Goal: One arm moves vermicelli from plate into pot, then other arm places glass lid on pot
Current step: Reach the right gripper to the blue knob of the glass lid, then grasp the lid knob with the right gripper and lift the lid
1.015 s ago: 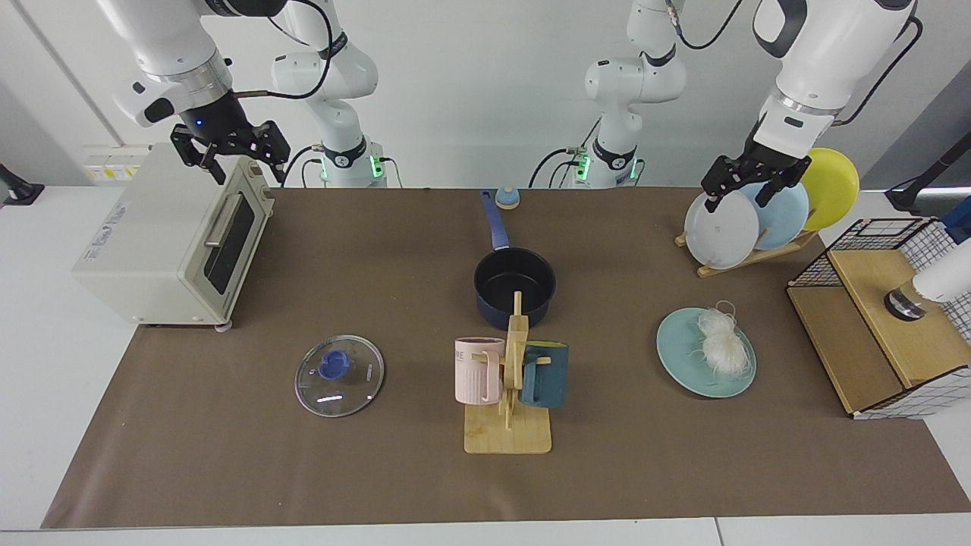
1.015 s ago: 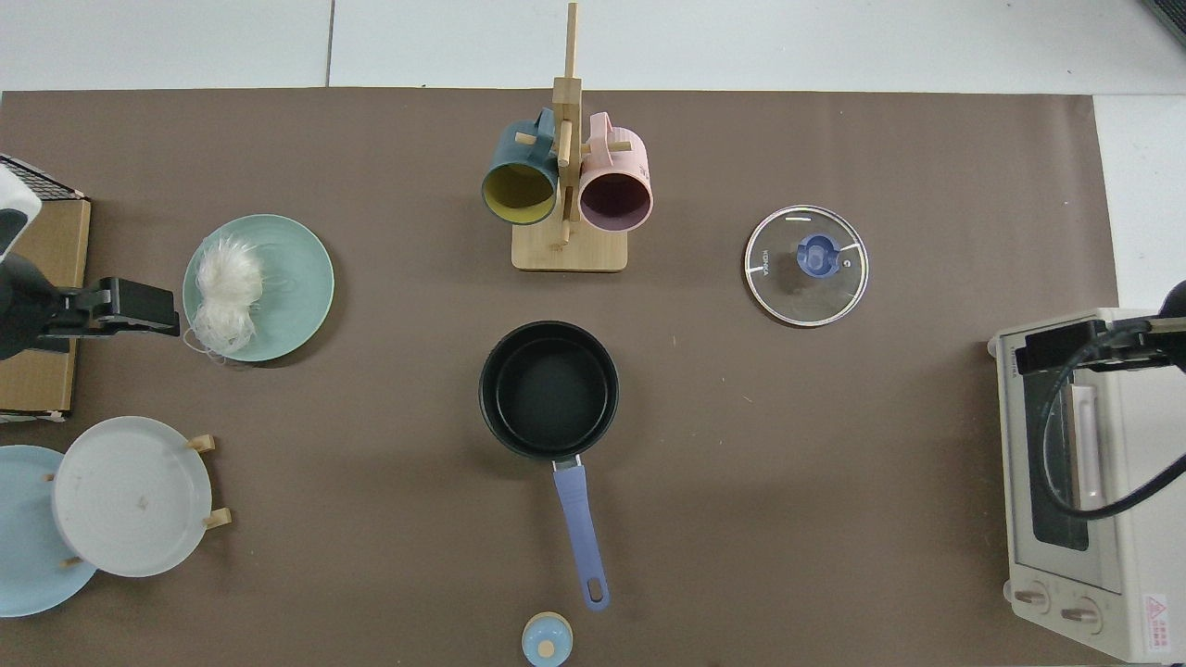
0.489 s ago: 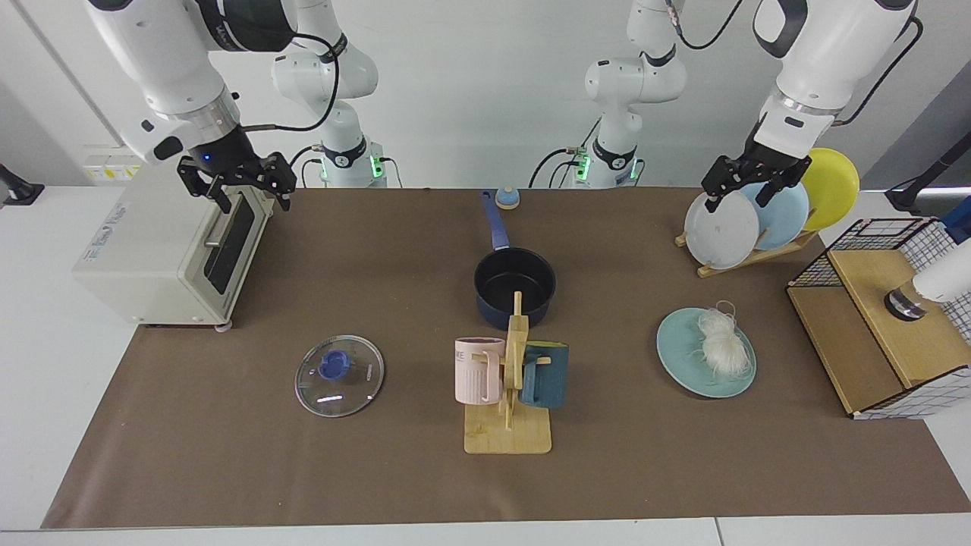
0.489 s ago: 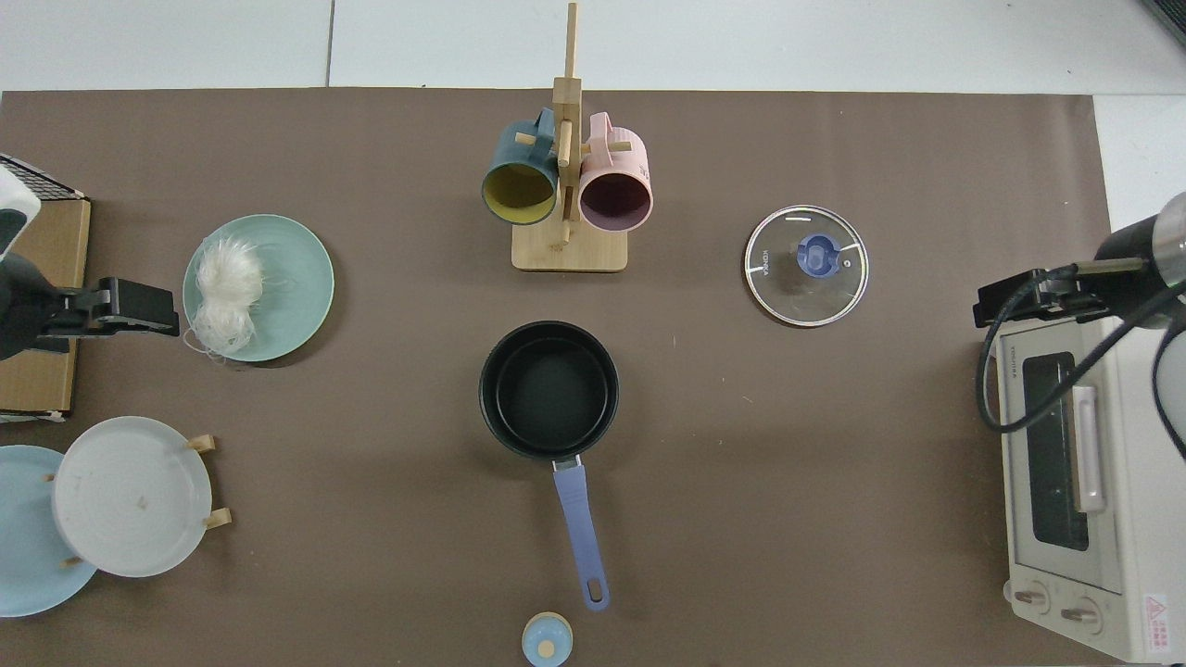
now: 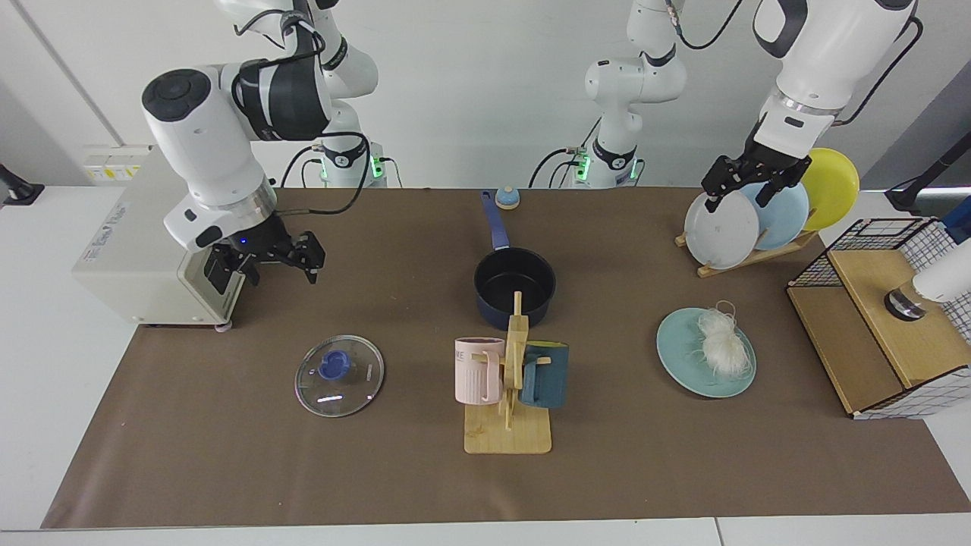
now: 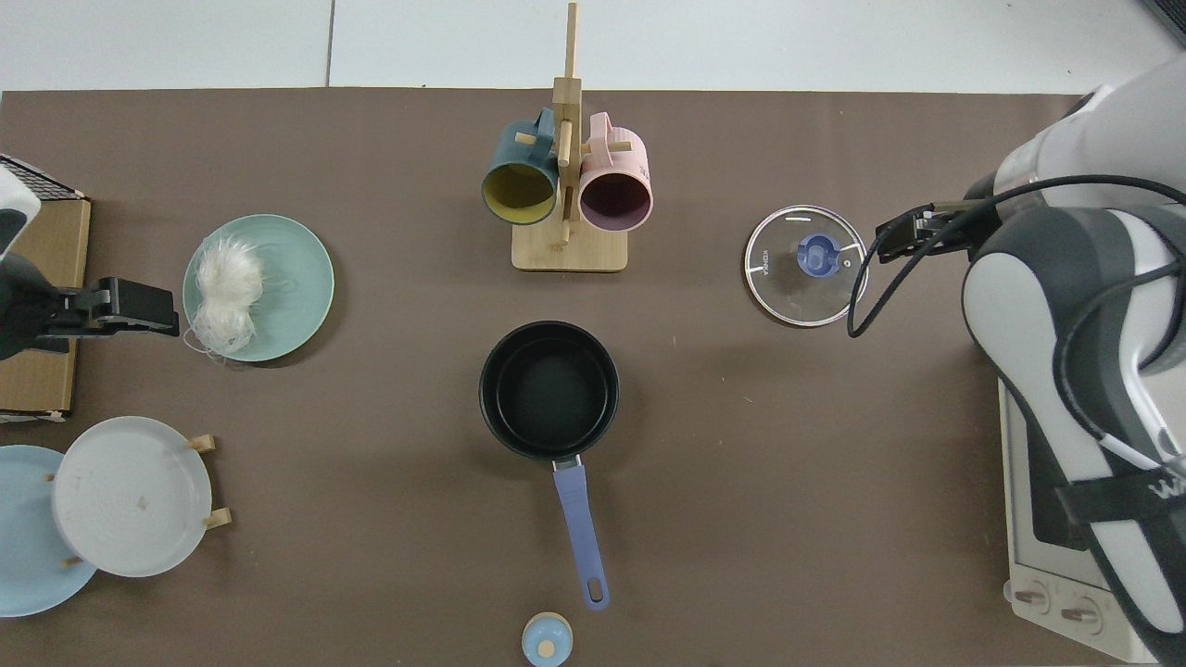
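Observation:
The glass lid (image 5: 339, 374) (image 6: 806, 266) lies flat on the brown mat, blue knob up. My right gripper (image 5: 265, 262) (image 6: 913, 236) hangs open in front of the toaster oven, behind the lid and above it. The dark pot (image 5: 515, 288) (image 6: 548, 389) stands mid-table, nothing inside, with its blue handle toward the arm bases. The vermicelli (image 5: 721, 345) (image 6: 225, 296) rests on the teal plate (image 5: 683, 356) (image 6: 287, 278). My left gripper (image 5: 740, 196) (image 6: 125, 310) waits open, high above the mat, level with the plate rack in the facing view.
A wooden mug rack (image 5: 510, 371) with a pink and a teal mug stands just in front of the pot. A toaster oven (image 5: 152, 250), a rack of upright plates (image 5: 751, 220), a wire basket with a wooden box (image 5: 880, 318) and a small blue knob (image 5: 507, 198) ring the mat.
My right arm has swung down and forward from above the toaster oven toward the glass lid, gripper still open. The left arm has not moved.

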### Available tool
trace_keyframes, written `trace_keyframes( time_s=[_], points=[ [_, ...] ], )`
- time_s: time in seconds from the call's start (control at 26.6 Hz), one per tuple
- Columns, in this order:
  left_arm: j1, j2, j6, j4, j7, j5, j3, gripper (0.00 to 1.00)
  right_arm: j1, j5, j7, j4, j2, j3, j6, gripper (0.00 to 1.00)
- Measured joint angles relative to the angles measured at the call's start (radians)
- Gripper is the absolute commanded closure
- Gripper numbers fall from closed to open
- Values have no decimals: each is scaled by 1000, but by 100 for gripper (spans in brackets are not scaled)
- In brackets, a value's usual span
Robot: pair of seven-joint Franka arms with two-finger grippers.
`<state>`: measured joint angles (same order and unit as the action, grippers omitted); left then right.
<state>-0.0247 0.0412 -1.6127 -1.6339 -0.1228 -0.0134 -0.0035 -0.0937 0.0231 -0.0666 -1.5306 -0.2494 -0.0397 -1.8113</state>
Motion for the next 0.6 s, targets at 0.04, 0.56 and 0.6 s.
trace_keyframes(
  time_s=[0.04, 0.56, 0.6],
  points=[
    [0, 0, 0, 0, 0, 0, 0, 0, -3, 0, -7, 0, -13, 0, -15, 0],
    [1, 0, 0, 0, 0, 0, 0, 0, -23, 0, -77, 41, -197, 0, -142, 0],
    [1, 0, 0, 0, 0, 0, 0, 0, -23, 0, -87, 49, -209, 0, -145, 0]
  ],
)
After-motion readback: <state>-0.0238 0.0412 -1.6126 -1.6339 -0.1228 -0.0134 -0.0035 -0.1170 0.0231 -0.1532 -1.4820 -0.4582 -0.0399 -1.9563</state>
